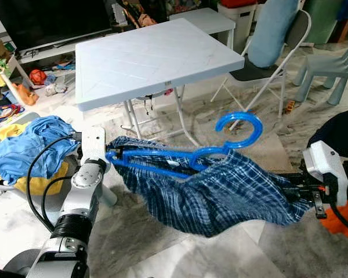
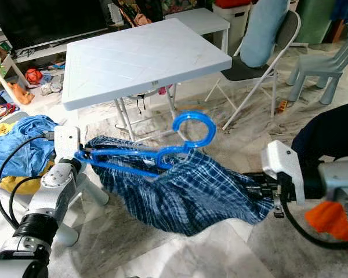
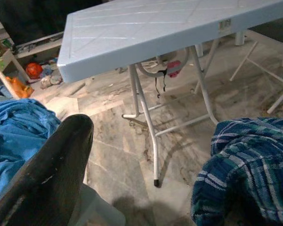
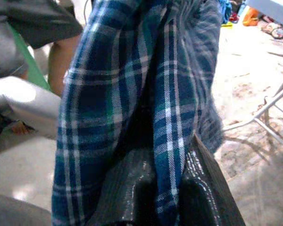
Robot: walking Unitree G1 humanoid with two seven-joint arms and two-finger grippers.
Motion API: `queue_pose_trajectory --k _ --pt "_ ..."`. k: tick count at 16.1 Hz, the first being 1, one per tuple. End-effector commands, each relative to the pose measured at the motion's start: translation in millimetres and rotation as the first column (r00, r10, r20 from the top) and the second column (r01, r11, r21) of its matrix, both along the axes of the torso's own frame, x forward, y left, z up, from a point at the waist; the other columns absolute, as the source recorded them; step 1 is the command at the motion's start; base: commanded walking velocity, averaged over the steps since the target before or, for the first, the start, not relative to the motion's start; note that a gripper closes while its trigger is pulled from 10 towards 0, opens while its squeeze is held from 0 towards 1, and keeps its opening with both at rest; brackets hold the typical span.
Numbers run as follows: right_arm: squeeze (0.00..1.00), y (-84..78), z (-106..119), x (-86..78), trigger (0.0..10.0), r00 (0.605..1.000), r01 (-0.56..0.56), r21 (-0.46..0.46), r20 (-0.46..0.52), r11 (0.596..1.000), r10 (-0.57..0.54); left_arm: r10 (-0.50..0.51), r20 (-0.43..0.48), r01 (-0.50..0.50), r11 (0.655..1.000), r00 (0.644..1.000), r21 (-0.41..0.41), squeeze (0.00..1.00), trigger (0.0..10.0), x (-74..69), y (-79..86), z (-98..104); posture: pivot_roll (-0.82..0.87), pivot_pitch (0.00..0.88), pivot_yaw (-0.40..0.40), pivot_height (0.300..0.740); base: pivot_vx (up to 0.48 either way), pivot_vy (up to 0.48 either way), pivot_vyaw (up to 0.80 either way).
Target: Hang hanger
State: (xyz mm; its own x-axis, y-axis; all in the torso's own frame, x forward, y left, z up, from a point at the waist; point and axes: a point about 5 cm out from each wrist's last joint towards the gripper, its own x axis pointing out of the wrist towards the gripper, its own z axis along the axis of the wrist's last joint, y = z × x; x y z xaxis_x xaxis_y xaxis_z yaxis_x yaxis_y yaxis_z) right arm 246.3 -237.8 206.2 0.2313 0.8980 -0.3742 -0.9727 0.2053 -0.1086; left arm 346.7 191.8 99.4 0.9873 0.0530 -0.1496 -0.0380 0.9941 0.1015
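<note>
Jaws of our left gripper [image 1: 108, 155] stand open by one end of the blue hanger [image 1: 180, 162]; our right gripper [image 1: 293, 188] grips the plaid shirt [image 1: 232, 194] stretched between them; we judge dressing is underway; next, work the far shoulder inside the cloth.

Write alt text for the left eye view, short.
The left gripper is open by one end of a blue hanger and the right gripper pinches the far edge of a blue plaid shirt, so the shirt hangs stretched between them above a marble floor. A white folding table stands behind, a pile of blue clothes at left.
</note>
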Motion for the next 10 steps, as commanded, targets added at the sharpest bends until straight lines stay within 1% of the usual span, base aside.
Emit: queue_pose_trajectory --k 1,2,3,4,5,6,7,8,9,10 --pt "0.00 9.6 24 4.2 10.0 0.997 -0.006 0.111 0.083 0.994 -0.003 0.036 -0.035 -0.036 0.999 0.999 -0.005 0.00 10.0 -2.8 10.4 -6 -0.14 0.000 0.146 0.740 0.000 0.000 0.00" --pt "0.00 15.7 28 8.4 10.0 0.995 0.017 0.171 0.091 0.985 -0.033 0.023 -0.044 -0.023 1.000 0.999 -0.012 0.00 10.0 -3.6 6.2 -9 -0.15 0.000 0.146 0.740 0.000 0.000 0.00" --pt "0.00 25.2 31 17.2 10.0 0.991 0.063 0.256 0.100 0.965 -0.091 -0.007 -0.052 0.006 1.000 0.999 -0.025 0.00 10.0 -5.6 -2.8 -13 -0.14 0.000 0.145 0.740 0.000 0.000 0.00" --pt "0.00 32.6 29 27.5 10.0 0.979 0.131 0.307 0.107 0.942 -0.172 -0.058 -0.052 0.056 0.998 0.997 -0.036 0.00 10.0 -7.9 -12.8 -16 -0.14 0.000 0.143 0.740 0.000 0.000 0.00" --pt "0.00 40.0 24 35.7 10.0 0.966 0.191 0.334 0.102 0.923 -0.237 -0.133 -0.035 0.132 0.990 0.990 -0.048 0.00 10.0 -11.2 -24.6 -17 -0.14 0.000 0.136 0.740 0.000 0.000 0.00" --pt "0.00 47.7 11 43.9 10.0 0.941 0.261 0.293 0.137 0.920 -0.311 -0.239 -0.011 0.237 0.967 0.971 -0.090 1.00 10.0 -16.7 -38.9 -18 -0.14 0.000 0.134 0.740 0.000 0.000 0.00" --pt "0.00 50.3 2 49.7 10.0 0.924 0.315 0.264 0.135 0.912 -0.358 -0.308 0.004 0.307 0.946 0.951 -0.107 1.00 10.0 -20.7 -48.2 -18 -0.13 0.000 0.133 0.740 0.000 0.000 0.00" --pt "0.00 51.8 -5 53.5 10.0 0.908 0.346 0.232 0.160 0.909 -0.386 -0.358 0.014 0.358 0.929 0.934 -0.095 1.00 10.0 -24.0 -54.7 -17 -0.13 0.000 0.133 0.740 0.000 0.000 0.00" --pt "0.00 49.1 -18 61.5 10.0 0.874 0.405 0.122 0.242 0.906 -0.423 -0.433 0.004 0.433 0.899 0.901 -0.064 1.00 10.0 -28.7 -61.8 -19 -0.13 0.000 0.130 0.740 0.000 0.000 0.00" --pt "0.00 43.3 -34 69.8 10.0 0.836 0.454 -0.016 0.353 0.891 -0.420 -0.549 -0.004 0.549 0.836 0.836 -0.027 1.00 10.0 -36.9 -72.2 -20 -0.13 0.000 0.129 0.740 0.000 0.000 0.00"
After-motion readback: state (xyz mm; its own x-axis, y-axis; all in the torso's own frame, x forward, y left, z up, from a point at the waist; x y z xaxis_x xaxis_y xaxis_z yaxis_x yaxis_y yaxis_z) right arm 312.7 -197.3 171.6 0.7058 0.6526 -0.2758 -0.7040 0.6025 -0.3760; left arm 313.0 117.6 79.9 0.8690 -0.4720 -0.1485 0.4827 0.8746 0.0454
